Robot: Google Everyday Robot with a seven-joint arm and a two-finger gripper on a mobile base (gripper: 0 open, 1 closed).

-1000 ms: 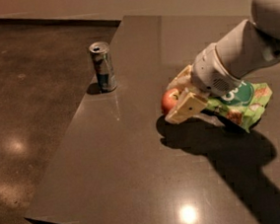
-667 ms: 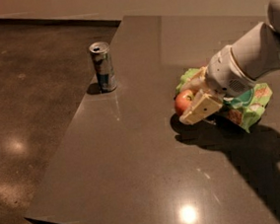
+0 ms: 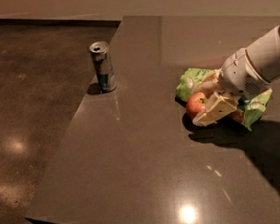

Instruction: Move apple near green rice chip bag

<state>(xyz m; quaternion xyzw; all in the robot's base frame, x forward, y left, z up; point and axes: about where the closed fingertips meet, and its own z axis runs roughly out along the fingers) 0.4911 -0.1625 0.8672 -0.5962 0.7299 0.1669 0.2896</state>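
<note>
Pincer sits low over the worktop at the right. Its two cream fingers are opening either side of the apple, so it is letting go of the fruit, not grasping it. That apple lies at the left edge of the green rice chip bag, touching it or all but touching. Whether it rests on the worktop or hangs just above it I cannot tell. By my reckoning the main part of the job is done, since the fruit is already right against the bag. What is left is to finish opening the grip and draw the arm clear without dragging bag or apple along. The apple is round and red with a paler yellowish patch and shiny skin, and a good part of it is hidden by the fingers. A slim drink can stands well apart to the left.
</note>
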